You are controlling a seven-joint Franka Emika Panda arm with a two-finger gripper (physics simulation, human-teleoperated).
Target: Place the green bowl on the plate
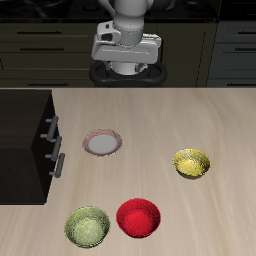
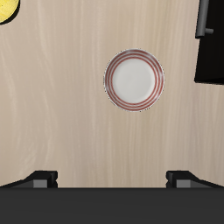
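Green bowl (image 1: pixel 88 226) sits near front edge, seemingly far from hand (image 1: pixel 127 66).

In the exterior view the arm's upper part runs off the picture's edge, and how the tool's fingers stand can't be made out there. The dark cabinet (image 1: pixel 22 148) is cut by the picture's side. In the wrist view only a sliver of the yellow bowl (image 2: pixel 7 9) shows, the cabinet is cropped, and just the fingertips (image 2: pixel 39 178) appear.
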